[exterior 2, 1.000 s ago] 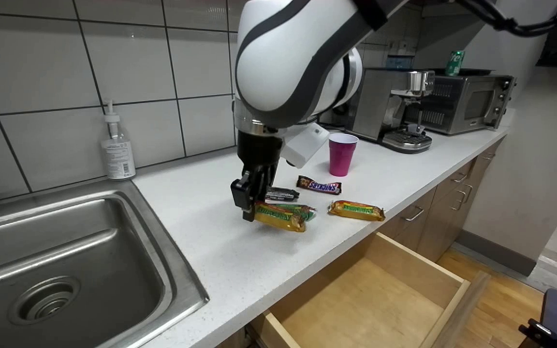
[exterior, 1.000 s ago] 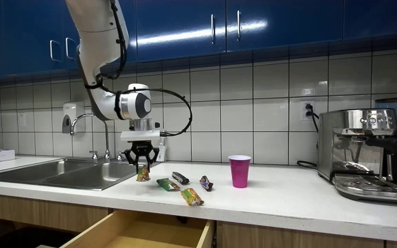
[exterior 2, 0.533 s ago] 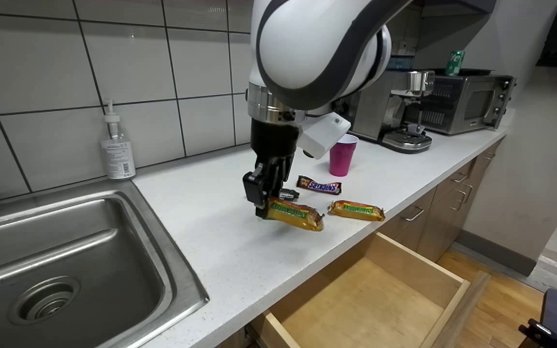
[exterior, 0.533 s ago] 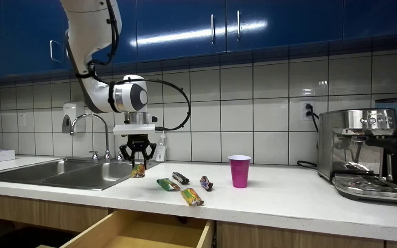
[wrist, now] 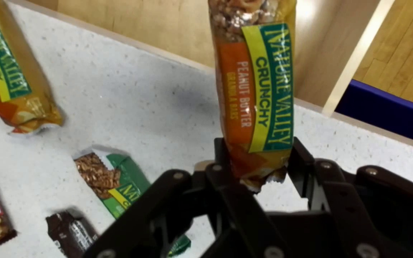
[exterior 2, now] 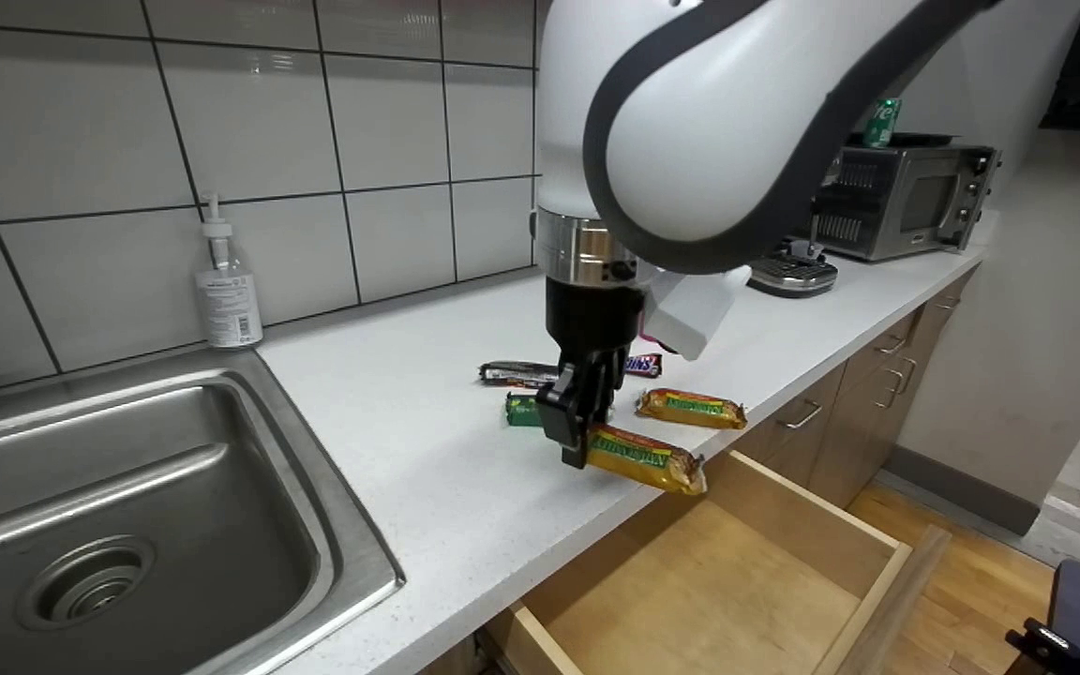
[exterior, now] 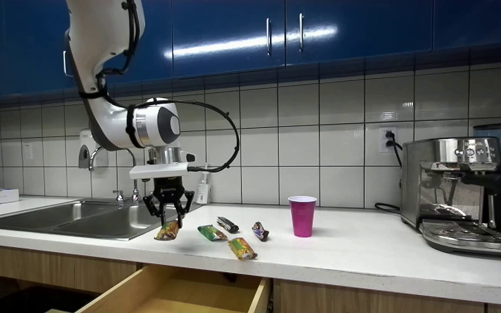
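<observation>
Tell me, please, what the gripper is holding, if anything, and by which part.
The gripper holds a peanut butter granola bar near one end, by its long sides.

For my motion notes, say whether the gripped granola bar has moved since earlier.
Yes: in an exterior view, the gripped granola bar has moved toward the open drawer, which stayed put.

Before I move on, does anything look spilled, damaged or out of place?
Nothing looks spilled or visibly damaged. Slightly odd: the held bar sits off-centre, gripped near one end by the gripper, so most of it juts out. The drawer stands open.
</observation>
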